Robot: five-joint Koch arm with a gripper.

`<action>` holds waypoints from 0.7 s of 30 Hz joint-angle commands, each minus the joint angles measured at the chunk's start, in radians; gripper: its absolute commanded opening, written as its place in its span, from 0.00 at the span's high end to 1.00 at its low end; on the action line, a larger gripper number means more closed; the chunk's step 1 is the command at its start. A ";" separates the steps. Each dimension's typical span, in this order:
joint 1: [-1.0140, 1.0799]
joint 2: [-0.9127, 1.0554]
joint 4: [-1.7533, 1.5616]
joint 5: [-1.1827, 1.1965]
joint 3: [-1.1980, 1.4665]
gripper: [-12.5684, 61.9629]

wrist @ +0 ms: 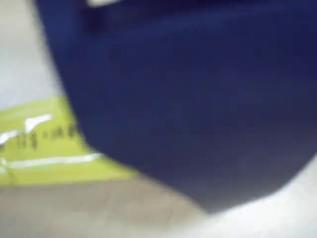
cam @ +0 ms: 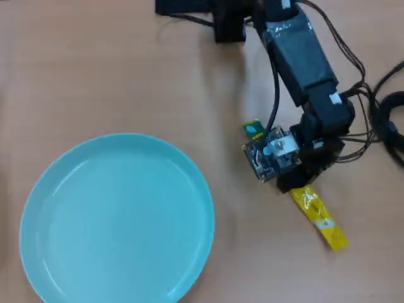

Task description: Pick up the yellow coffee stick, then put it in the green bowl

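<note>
The yellow coffee stick [cam: 319,218] lies flat on the wooden table, running diagonally, with its green end [cam: 254,129] at the upper left. My gripper [cam: 291,183] is down over the stick's middle and hides that part. In the wrist view a blurred dark blue jaw fills most of the picture, and the stick [wrist: 39,148] shows at the left beside and under it. No view shows both fingertips, so whether the jaws are closed on the stick is unclear. The green bowl [cam: 117,221], a large pale turquoise dish, sits to the left, apart from the stick, with nothing in it.
The arm's black base [cam: 227,19] stands at the top centre of the overhead view. Black cables [cam: 388,120] loop along the right edge. Bare wooden tabletop lies between the bowl's rim and the gripper.
</note>
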 commanded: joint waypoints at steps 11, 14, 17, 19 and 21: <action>-0.002 -0.015 -0.058 0.011 -0.092 0.36; 0.003 -0.017 -0.072 0.011 -0.092 0.37; 0.011 -0.017 -0.097 0.012 -0.092 0.37; 0.015 -0.017 -0.103 0.012 -0.092 0.37; 0.017 -0.018 -0.107 0.012 -0.092 0.37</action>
